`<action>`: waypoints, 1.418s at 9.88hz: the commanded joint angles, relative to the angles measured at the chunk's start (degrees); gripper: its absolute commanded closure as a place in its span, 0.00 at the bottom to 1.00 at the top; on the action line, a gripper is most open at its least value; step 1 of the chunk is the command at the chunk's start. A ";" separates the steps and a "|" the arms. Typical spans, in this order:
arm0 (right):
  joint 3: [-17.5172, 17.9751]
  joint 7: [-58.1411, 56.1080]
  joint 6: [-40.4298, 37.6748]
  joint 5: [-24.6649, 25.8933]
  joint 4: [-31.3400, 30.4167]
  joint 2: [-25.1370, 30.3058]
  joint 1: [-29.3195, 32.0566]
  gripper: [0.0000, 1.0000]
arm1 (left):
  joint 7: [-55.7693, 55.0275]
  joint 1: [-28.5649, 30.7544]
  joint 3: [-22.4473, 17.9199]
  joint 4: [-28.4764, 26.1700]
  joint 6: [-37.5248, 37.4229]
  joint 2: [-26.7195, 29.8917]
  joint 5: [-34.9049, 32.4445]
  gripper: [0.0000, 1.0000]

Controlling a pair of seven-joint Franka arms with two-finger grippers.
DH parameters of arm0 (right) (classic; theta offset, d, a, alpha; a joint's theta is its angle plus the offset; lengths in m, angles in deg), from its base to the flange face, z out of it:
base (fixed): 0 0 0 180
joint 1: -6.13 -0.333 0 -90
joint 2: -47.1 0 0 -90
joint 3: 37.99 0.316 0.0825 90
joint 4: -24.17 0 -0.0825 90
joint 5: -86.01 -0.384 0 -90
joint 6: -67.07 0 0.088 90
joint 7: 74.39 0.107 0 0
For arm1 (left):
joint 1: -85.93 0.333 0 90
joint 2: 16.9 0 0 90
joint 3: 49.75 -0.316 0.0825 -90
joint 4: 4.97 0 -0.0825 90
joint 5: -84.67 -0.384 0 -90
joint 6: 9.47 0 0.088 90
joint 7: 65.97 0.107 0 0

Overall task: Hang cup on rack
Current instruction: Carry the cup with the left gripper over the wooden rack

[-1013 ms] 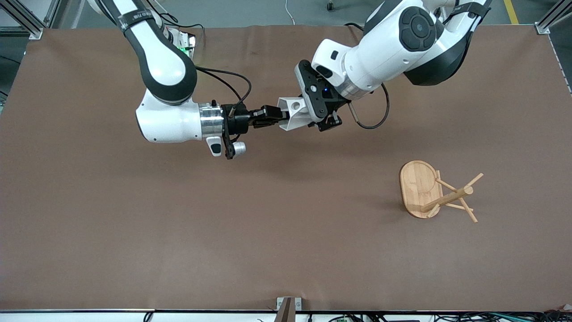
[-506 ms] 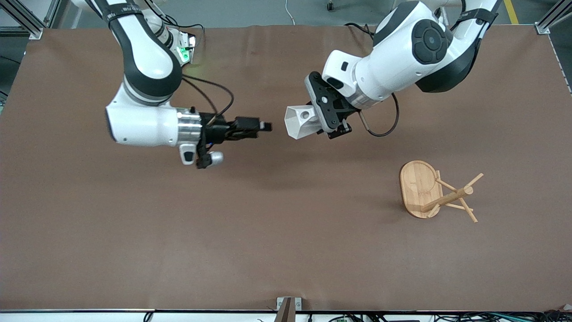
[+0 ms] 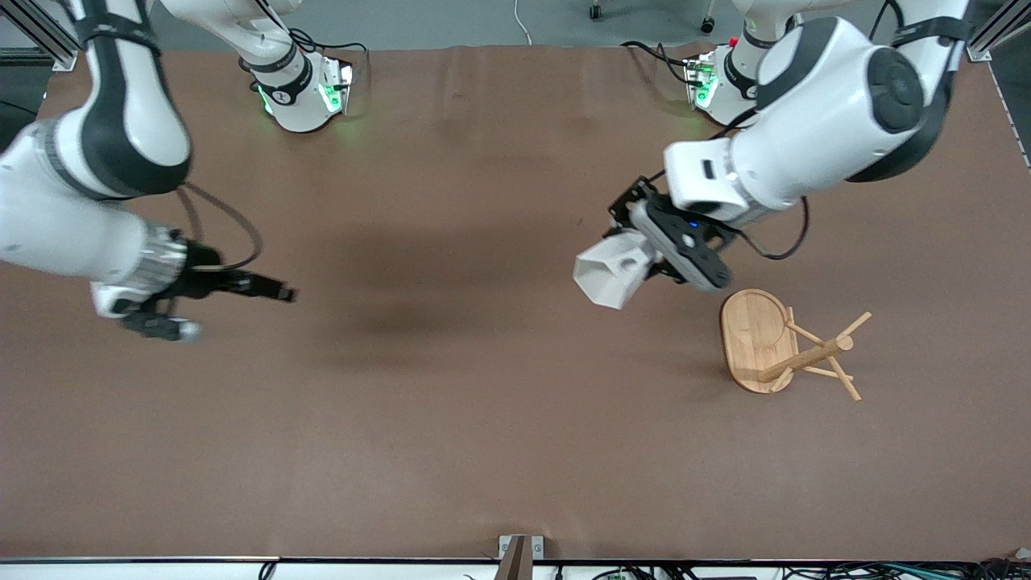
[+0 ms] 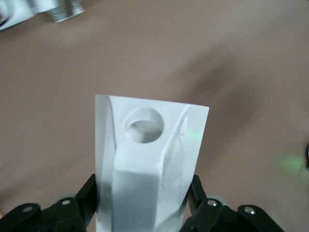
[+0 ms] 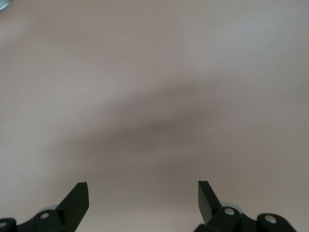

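The left gripper [image 3: 644,262] is up in the air over the table [image 3: 483,419], close to the rack [image 3: 785,346], its fingers [image 4: 87,193] clamped on the cup [image 3: 610,274]; the cup lies sideways in the grip, its tab with the round hole showing in the left wrist view, and what it holds inside cannot be told. The rack stands toward the left arm's end, its pegs bare; the right gripper [image 3: 278,292] hangs over the right arm's end, fingers [image 5: 77,198] spread apart on nothing.
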 commanded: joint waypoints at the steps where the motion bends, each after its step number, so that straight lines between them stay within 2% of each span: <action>1: -1.14 -0.05 -1.06 15.76 5.74 1.03 -0.04 0.00 | -16.85 -0.51 -0.18 -1.19 0.03 0.06 -6.80 1.00; 2: -0.97 0.11 -2.81 17.05 8.30 2.08 1.62 0.00 | -22.85 -0.59 -0.09 -1.19 -0.06 0.06 -11.89 1.00; 3: -0.53 -0.06 -8.04 16.54 10.15 3.83 4.16 0.00 | -23.61 -0.07 -0.18 -1.28 -1.45 -0.02 -13.60 1.00; 5: -0.44 -1.54 -15.36 13.56 10.26 10.67 7.69 0.00 | -25.01 -0.07 -0.97 -1.63 -5.06 -0.20 -15.97 1.00; 7: -0.79 -2.96 -20.56 12.40 10.43 13.42 8.67 0.00 | -24.58 1.51 -1.76 -2.24 -5.68 0.24 -15.99 1.00; 9: -0.70 -5.86 -21.46 13.02 11.48 13.25 8.23 0.00 | -22.04 -2.50 -8.58 -6.36 -3.94 1.81 -12.58 1.00; 10: -0.62 -5.86 -21.37 13.19 11.75 13.25 8.14 0.00 | -20.64 -3.66 -10.88 -10.12 -0.71 3.30 -9.17 1.00; 11: -0.61 -5.95 -21.46 13.19 13.05 13.17 8.14 0.00 | -18.36 -3.50 -11.25 -14.60 3.24 4.53 -8.00 1.00; 14: -0.61 -5.95 -21.46 13.28 13.24 13.08 7.79 0.00 | -17.46 -3.50 -11.34 -22.52 10.81 5.16 -7.90 0.99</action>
